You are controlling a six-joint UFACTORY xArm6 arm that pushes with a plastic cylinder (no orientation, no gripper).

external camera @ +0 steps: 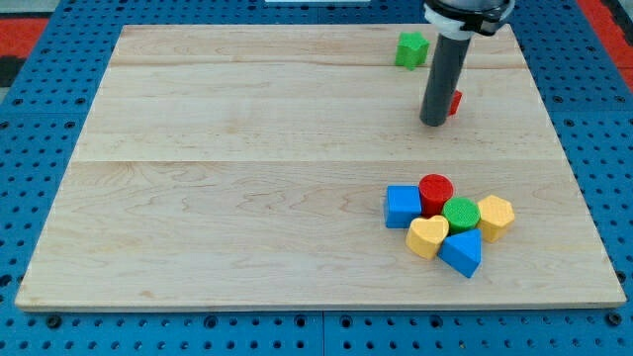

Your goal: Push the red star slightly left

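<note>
red star (454,101) near table (247,198) top edge, right side, mostly hidden behind my tip (432,123) | I have no pincer, just a rod, nothing held | star looks small, light, hard, should slide easy | push its right side, low and gentle

Pale wooden board (247,148) with light grain stripes, sitting on a blue pegboard (40,148). My rod's dark grey, tip (432,123) included. Blocks: green star (411,49), red star (454,101), blue cube (403,207), red cylinder (436,192), green cylinder (461,214), yellow hexagon (496,217), yellow heart (427,236), blue triangle (462,252).
</note>
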